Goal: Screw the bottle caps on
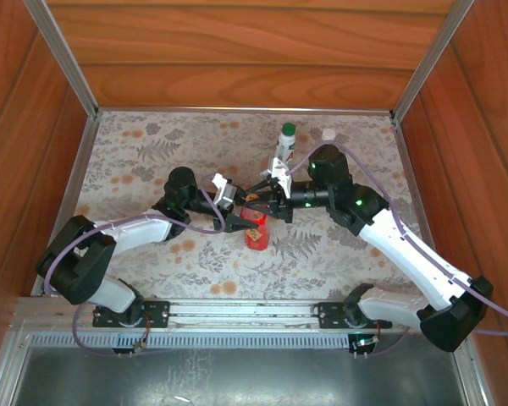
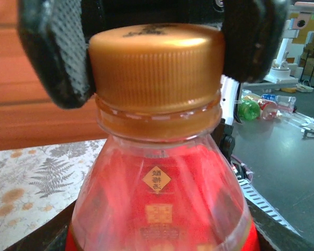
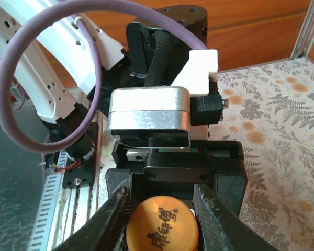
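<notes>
The red bottle (image 1: 256, 232) is held by the closed left jaws near the middle of the surface (image 1: 152, 152), and its orange-red cap (image 3: 162, 227) is clamped by the right jaws. If tilted, the cap could be cross-threaded, or the bottle spun in its grip

The front bottle (image 1: 255, 233) is held up over mid-surface (image 1: 152, 161), cap (image 3: 162, 226) on its neck. The left end effector (image 1: 237, 222) grips its body from the left; the right end effector (image 1: 258, 205) clamps the cap from the right. The rear bottle (image 1: 285, 144) stands behind, a loose cap (image 1: 328, 134) near its right.

Left arm (image 1: 144, 228) and right arm (image 1: 389, 228) meet at the red bottle (image 1: 256, 235), a green-capped white bottle (image 1: 285, 145) upright beyond it.
</notes>
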Tool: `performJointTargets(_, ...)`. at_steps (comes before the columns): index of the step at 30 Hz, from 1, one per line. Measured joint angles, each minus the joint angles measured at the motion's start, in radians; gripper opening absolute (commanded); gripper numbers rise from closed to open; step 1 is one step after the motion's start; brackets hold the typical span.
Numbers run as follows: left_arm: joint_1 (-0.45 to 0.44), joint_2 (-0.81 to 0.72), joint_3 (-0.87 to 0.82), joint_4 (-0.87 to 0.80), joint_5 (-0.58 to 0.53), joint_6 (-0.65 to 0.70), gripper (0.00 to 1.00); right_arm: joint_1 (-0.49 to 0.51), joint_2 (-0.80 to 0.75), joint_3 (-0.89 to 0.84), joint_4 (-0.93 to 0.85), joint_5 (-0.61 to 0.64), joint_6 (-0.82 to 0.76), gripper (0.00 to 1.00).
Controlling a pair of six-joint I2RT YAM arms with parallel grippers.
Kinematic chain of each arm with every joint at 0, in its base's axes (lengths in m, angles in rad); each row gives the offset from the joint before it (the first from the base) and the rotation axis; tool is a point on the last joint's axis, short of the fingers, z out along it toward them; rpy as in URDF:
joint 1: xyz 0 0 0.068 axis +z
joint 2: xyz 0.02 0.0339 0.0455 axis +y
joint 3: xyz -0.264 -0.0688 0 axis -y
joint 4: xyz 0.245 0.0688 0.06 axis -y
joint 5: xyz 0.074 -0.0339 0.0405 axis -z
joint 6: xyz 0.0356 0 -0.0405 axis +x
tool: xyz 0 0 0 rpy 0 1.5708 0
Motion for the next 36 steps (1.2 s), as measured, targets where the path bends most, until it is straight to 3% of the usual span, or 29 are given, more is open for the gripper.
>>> performJointTargets(4,0.000,0.001,0.000,-0.001,-0.018,0.001,0.56,0.000,0.000,0.000,0.000,0.018,-0.005,0.22)
performJointTargets(7,0.000,0.001,0.000,-0.002,-0.093,0.019,0.56,0.001,-0.001,0.000,0.020,0.106,0.014,0.14)
performJointTargets(11,-0.001,0.008,0.002,-0.009,-0.302,0.041,0.56,0.019,0.003,-0.031,0.116,0.323,0.074,0.14)
performJointTargets(18,-0.055,0.098,0.075,-0.060,-0.758,0.087,0.56,0.082,0.106,-0.060,0.287,0.837,0.229,0.11)
performJointTargets(23,-0.089,0.154,0.114,-0.094,-0.960,0.107,0.56,0.101,0.210,-0.015,0.293,1.035,0.322,0.12)
performJointTargets(27,-0.092,0.160,0.116,-0.099,-0.982,0.116,0.56,0.096,0.199,-0.061,0.363,1.018,0.307,0.22)
performJointTargets(30,-0.098,0.159,0.115,-0.092,-0.953,0.129,0.56,0.069,0.145,-0.118,0.403,0.931,0.266,0.31)
performJointTargets(32,-0.086,0.151,0.110,-0.085,-0.883,0.131,0.56,0.049,0.099,-0.145,0.401,0.849,0.230,0.41)
performJointTargets(36,-0.055,0.093,0.074,-0.058,-0.639,0.141,0.56,0.019,0.000,-0.158,0.336,0.657,0.151,0.56)
